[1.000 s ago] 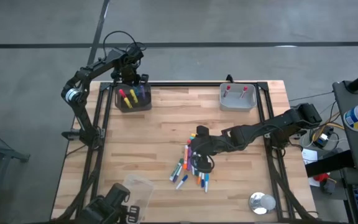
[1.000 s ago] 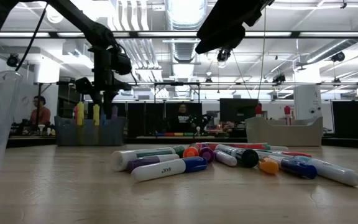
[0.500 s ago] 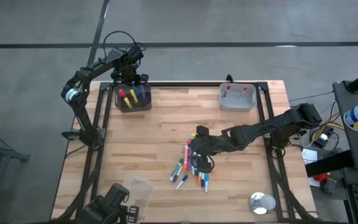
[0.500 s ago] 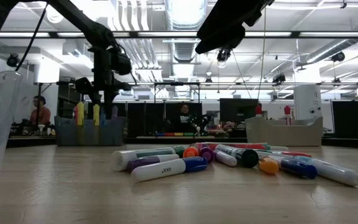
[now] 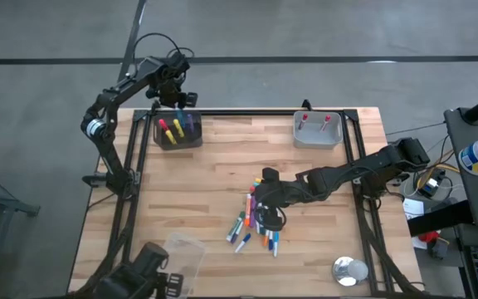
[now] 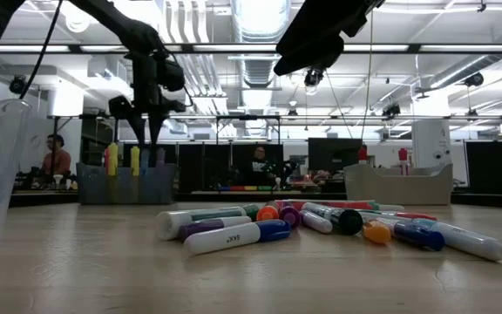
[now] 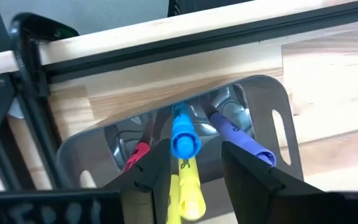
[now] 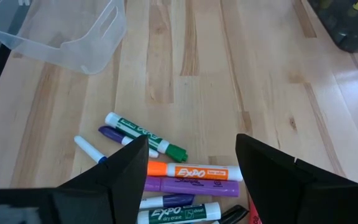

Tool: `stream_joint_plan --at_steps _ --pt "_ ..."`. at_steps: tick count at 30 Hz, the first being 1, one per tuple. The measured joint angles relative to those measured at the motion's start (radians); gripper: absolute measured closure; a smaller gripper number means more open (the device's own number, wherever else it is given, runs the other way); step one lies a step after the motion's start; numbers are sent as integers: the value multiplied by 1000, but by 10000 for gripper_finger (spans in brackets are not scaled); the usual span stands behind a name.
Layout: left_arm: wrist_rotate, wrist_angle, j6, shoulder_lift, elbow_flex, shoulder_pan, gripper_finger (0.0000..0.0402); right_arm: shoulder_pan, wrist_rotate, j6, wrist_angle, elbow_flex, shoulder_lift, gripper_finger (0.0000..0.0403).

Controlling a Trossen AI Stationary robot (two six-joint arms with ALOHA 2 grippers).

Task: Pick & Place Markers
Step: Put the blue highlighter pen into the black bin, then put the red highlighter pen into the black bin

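Several markers (image 5: 256,223) in mixed colours lie in a loose pile on the wooden table, also seen in the low view (image 6: 321,222). A dark bin (image 5: 178,133) at the far left holds red, yellow, blue and purple markers standing on end. My left gripper (image 7: 194,151) hangs open just above this bin (image 6: 125,185), its fingers on either side of the upright blue marker (image 7: 182,138) without touching it. My right gripper (image 8: 191,146) stands open, tilted down over the far end of the pile (image 5: 264,199), with nothing between its fingers.
A grey tray (image 5: 318,133) with two red-capped markers stands at the far right. A clear plastic container (image 5: 185,253) lies near the front left corner. A small round metal thing (image 5: 349,270) sits near the front right. Bare wood lies between the bin and the pile.
My left gripper has risen a little higher above the dark bin, still pointing down, and the markers have stayed standing in the bin. My right gripper and the pile have kept still.
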Motion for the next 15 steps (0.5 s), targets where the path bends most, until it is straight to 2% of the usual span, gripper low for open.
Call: stream_joint_plan --at_steps 15 --pt "-16 -162 -3 -1 273 1 268 0 0 1 0 0 0 164"
